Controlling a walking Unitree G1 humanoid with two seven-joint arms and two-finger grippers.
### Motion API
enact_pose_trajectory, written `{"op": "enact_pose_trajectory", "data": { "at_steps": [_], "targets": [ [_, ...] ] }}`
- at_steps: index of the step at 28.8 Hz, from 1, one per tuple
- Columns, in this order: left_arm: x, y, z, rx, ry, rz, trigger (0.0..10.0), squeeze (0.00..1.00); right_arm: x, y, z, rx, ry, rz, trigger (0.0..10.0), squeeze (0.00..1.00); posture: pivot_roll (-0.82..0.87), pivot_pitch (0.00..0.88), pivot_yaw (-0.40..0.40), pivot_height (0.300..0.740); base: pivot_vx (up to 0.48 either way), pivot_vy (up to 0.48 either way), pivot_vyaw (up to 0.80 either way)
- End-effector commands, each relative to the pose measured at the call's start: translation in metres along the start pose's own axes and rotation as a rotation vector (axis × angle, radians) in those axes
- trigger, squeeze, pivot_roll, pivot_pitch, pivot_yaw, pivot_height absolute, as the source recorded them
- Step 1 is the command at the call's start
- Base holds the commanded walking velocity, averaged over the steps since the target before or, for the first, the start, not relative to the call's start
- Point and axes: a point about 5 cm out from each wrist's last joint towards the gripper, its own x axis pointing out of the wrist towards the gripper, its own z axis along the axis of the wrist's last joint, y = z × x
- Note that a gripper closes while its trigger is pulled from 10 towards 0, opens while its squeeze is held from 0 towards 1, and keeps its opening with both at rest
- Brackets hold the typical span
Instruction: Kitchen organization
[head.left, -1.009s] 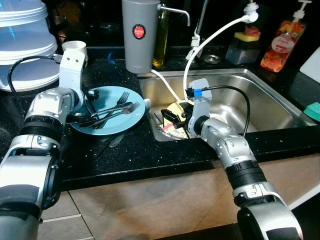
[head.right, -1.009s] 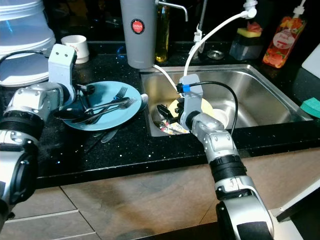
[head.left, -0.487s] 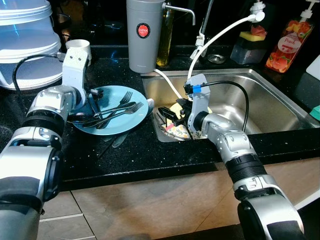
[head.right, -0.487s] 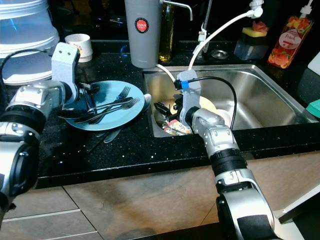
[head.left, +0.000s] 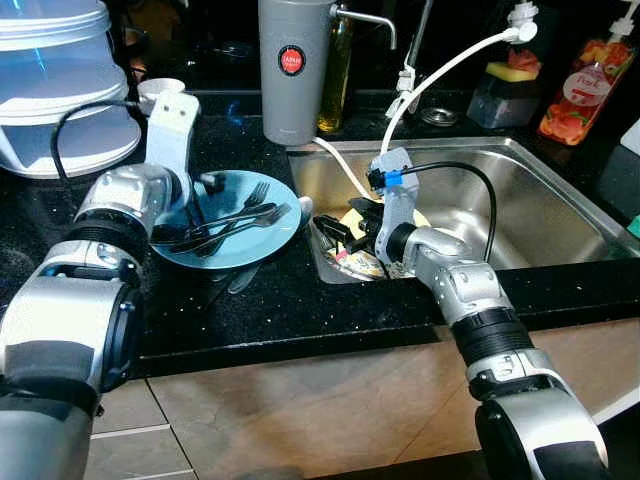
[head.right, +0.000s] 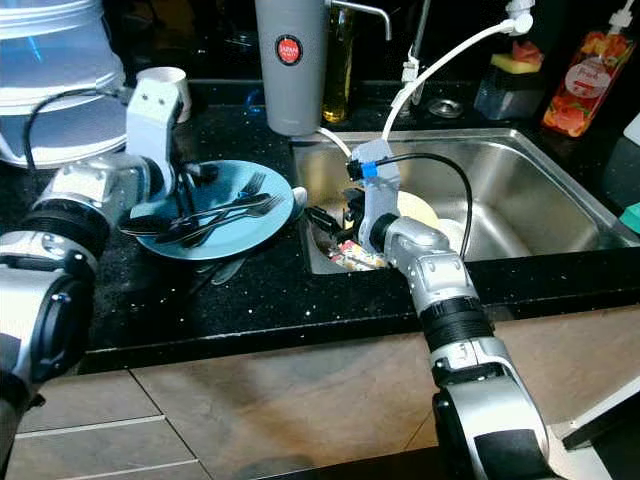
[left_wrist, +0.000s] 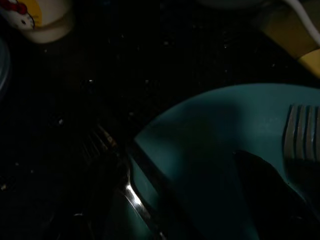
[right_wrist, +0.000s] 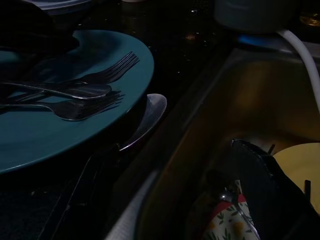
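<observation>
On the black speckled countertop (head.left: 300, 300), a round teal plate (head.left: 262, 238) carries several steel forks (head.left: 235, 215). The left gripper (head.left: 195, 205) rests at the plate's rim; the right gripper (head.left: 345, 225) reaches into the stainless steel sink (head.left: 520, 200), above dishes. Both grippers are open.

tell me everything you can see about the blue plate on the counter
The blue plate is round, shallow and glossy, like glazed ceramic. It lies flat on the black speckled counter, just left of the steel sink. Several forks and a spoon lie across it, the forks' handles toward the left gripper, which is at its left rim. More cutlery, including a spoon bowl, pokes out from under its near and right edges.
</observation>
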Motion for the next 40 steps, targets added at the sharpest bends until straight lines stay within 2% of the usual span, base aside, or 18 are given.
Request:
{"op": "enact_pose_trajectory", "data": {
  "at_steps": [1, 9, 10, 11, 12, 13, 14, 26, 32, 34, 37, 40],
  "targets": [
    [0.003, -0.006, -0.004, 0.013, 0.041, -0.007, 10.0, 0.0, -0.002, -0.002, -0.008, -0.002, 0.028, 0.001, 10.0, 0.0, 0.1, 0.132, -0.002, 0.74, 0.0, 0.0, 0.0],
    [0.003, -0.007, -0.01, 0.016, 0.077, -0.015, 10.0, 0.0, -0.002, -0.001, -0.009, 0.0, 0.032, 0.004, 10.0, 0.0, 0.1, 0.134, -0.003, 0.74, 0.0, 0.0, 0.0],
    [0.003, -0.007, -0.011, 0.016, 0.083, -0.018, 9.3, 0.0, -0.002, -0.001, -0.009, 0.001, 0.032, 0.004, 10.0, 0.0, 0.1, 0.134, -0.003, 0.74, 0.0, 0.0, 0.0],
    [0.004, -0.007, -0.012, 0.015, 0.091, -0.023, 4.8, 0.0, -0.001, -0.001, -0.01, 0.004, 0.033, 0.003, 10.0, 0.0, 0.1, 0.134, -0.002, 0.74, 0.0, 0.0, 0.0],
    [0.004, -0.007, -0.013, 0.014, 0.096, -0.026, 4.8, 0.0, -0.001, -0.001, -0.01, 0.007, 0.034, 0.002, 10.0, 0.0, 0.1, 0.134, -0.002, 0.74, 0.0, 0.0, 0.0],
    [0.004, -0.007, -0.014, 0.014, 0.099, -0.027, 1.5, 0.0, -0.001, -0.001, -0.01, 0.011, 0.034, 0.001, 10.0, 0.0, 0.11, 0.134, -0.001, 0.74, 0.0, 0.0, 0.0],
    [0.004, -0.007, -0.016, 0.016, 0.107, -0.033, 0.0, 0.0, -0.002, -0.002, -0.011, 0.02, 0.034, -0.004, 10.0, 0.0, 0.11, 0.134, -0.001, 0.74, 0.0, 0.0, 0.0],
    [0.004, -0.008, -0.019, 0.009, 0.127, -0.045, 0.0, 0.0, -0.003, -0.003, -0.015, 0.053, 0.04, -0.011, 10.0, 0.0, 0.11, 0.134, 0.003, 0.74, 0.0, 0.0, 0.0],
    [0.002, -0.003, -0.012, 0.006, 0.095, -0.021, 0.0, 0.0, -0.003, -0.004, -0.015, 0.061, 0.038, -0.013, 10.0, 0.0, 0.11, 0.132, 0.002, 0.74, 0.0, 0.0, 0.0],
    [-0.001, 0.0, 0.003, -0.009, 0.034, -0.013, 0.0, 0.0, -0.004, -0.005, -0.012, 0.061, 0.03, -0.011, 10.0, 0.0, 0.11, 0.132, 0.002, 0.74, 0.0, 0.0, 0.0],
    [-0.004, 0.0, 0.014, -0.025, -0.015, -0.014, 0.0, 0.0, -0.004, -0.005, -0.01, 0.058, 0.025, -0.011, 10.0, 0.0, 0.1, 0.119, -0.001, 0.74, 0.0, 0.0, 0.0],
    [-0.007, -0.004, 0.033, -0.066, -0.112, -0.041, 0.0, 0.0, -0.004, -0.005, -0.007, 0.052, 0.016, -0.01, 10.0, 0.0, 0.1, 0.109, -0.004, 0.74, 0.0, 0.0, 0.0]
  ]
}}
